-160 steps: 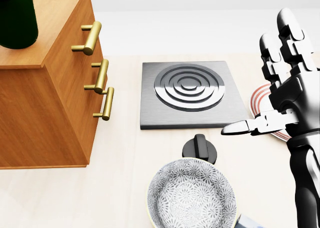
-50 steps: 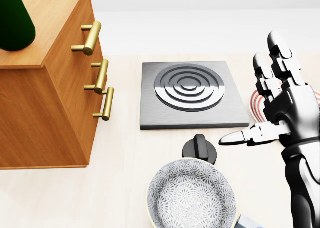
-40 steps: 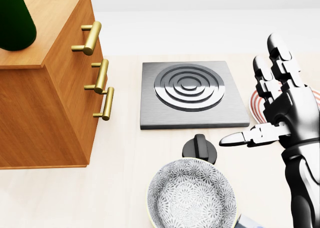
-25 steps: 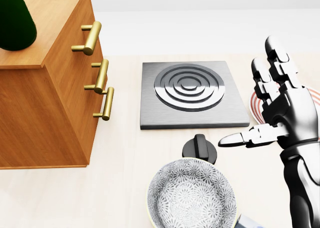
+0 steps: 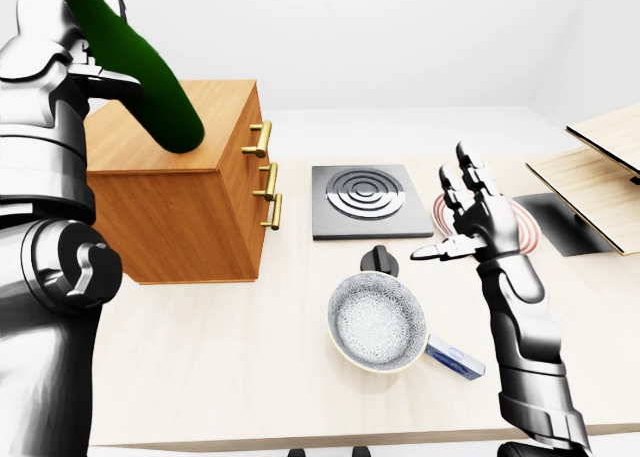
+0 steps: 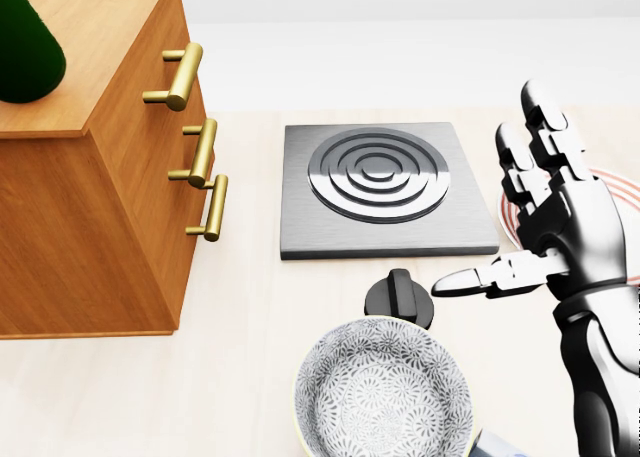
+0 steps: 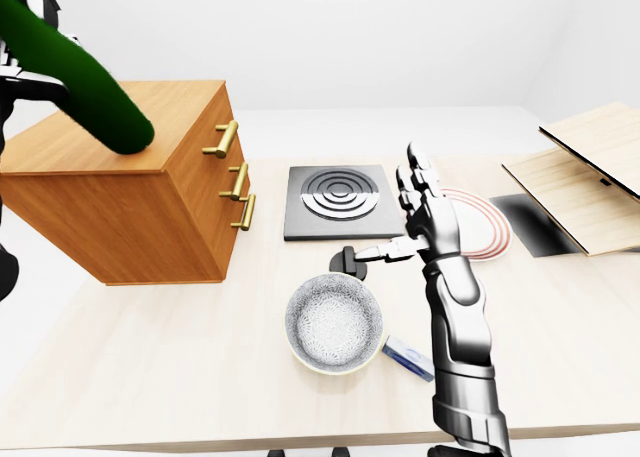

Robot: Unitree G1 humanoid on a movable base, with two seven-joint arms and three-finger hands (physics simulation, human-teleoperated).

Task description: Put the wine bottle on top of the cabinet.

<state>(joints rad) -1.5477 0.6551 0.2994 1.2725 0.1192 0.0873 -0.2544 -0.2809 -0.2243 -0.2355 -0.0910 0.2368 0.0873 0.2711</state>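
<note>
The green wine bottle (image 5: 135,62) is tilted, its neck up to the left, and its base hangs just over the top of the wooden cabinet (image 5: 190,217) near the top's right part. My left hand (image 5: 95,39) is shut round the bottle's upper body at the top left of the left-eye view. In the head view only the bottle's lower end (image 6: 24,42) shows over the cabinet top (image 6: 95,37). My right hand (image 6: 497,209) is open and empty, fingers spread, held above the table to the right of the hob.
A square steel hob (image 6: 378,187) lies beside the cabinet's brass drawer handles (image 6: 205,152). Below it are a black knob (image 6: 399,297) and a patterned bowl (image 6: 385,392). A red-striped plate (image 5: 528,232), a dark mat (image 5: 572,225) and wooden boards (image 5: 600,172) lie at the right.
My right hand has sunk a little and drifted left, still open. The bottle's end over the cabinet has shifted slightly left and tilted more. The camera has not moved.
</note>
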